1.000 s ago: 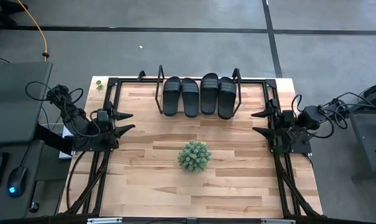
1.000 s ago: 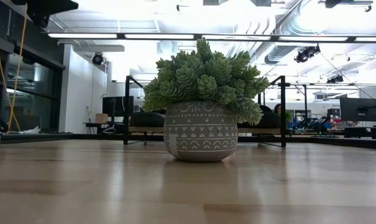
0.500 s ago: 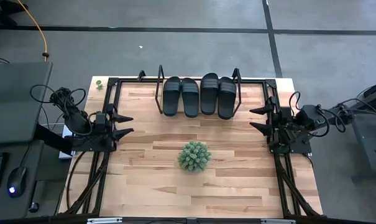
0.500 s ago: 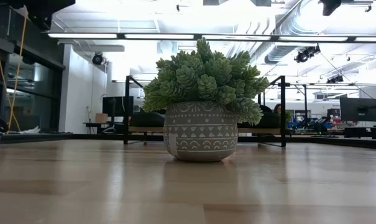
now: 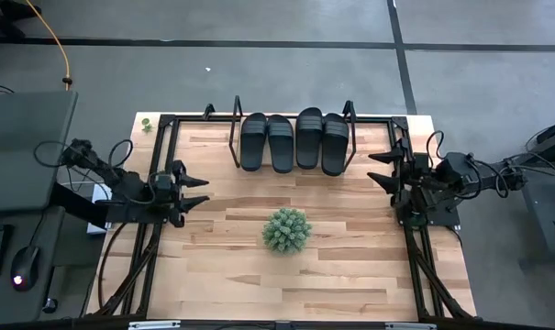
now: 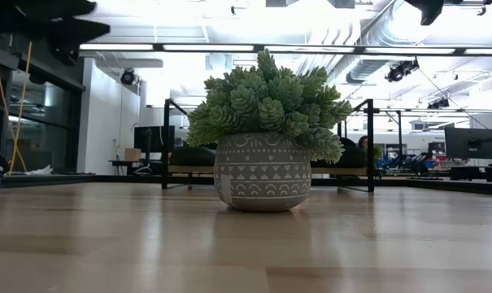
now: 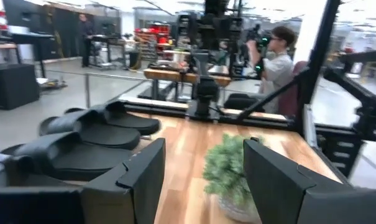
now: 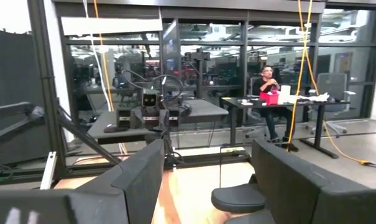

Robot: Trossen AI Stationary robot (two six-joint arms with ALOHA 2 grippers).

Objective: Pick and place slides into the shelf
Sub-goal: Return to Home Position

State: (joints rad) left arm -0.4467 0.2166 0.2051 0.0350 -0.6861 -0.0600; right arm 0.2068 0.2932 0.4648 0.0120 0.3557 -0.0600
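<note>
Fingers spread and empty on the left gripper [image 5: 202,190] and right gripper [image 5: 373,169], at opposite table [image 5: 350,275] edges. All four slides [image 5: 291,139] sit on the shelf [image 5: 234,137]. For homing, I'd tuck back smoothly, clear of the plant [image 5: 287,229].

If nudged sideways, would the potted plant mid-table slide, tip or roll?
The pot looks squat, with a wide flat base on the table, so it would probably slide rather than tip. It seems ceramic or cement, so it is likely heavy for its size. The foliage overhangs the rim and would probably just flex.
</note>
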